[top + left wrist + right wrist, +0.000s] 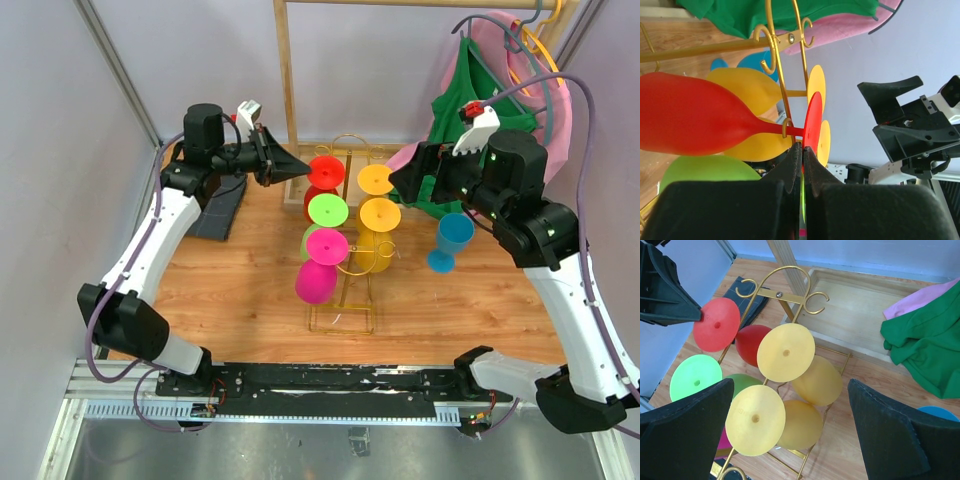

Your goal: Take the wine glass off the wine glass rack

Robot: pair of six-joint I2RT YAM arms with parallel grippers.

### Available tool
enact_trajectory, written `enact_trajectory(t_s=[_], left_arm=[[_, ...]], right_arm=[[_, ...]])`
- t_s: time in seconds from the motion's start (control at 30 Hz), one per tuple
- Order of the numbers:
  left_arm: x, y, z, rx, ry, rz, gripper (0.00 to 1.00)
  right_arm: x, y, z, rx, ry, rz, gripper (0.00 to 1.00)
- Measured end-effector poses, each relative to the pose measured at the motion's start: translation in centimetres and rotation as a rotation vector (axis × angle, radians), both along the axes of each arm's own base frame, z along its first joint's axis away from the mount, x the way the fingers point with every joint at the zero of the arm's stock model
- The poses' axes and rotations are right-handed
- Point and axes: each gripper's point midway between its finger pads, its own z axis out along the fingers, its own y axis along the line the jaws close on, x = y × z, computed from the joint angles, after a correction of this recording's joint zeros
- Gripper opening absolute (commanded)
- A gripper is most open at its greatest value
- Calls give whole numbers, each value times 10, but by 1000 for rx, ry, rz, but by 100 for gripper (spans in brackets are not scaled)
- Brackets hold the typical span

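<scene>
We found left pincer clamped on red wine glass foot rim | right pincer open, empty | we advised drawing stem level, clear of rack hook.

Quick look at my cell today: plain pale walls on the left, back and right, with a metal post up the left corner. The table is warm wood planks, evenly lit, with soft shadows. At the back there's a wooden clothes rail on a shallow wooden tray base. A green top and pink cloth hang at its right end. A dark cloth lies far left.
</scene>
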Motion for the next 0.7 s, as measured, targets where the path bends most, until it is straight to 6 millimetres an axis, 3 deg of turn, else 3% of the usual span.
enact_trajectory(t_s=[0.2,0.7], left_arm=[[4,12,12,-9,-20,34,0],[-8,23,15,-9,-8,52,0]], right_arm=[[-1,-1,1,2,-4,0,99],[-1,0,0,0,-1,0,99]])
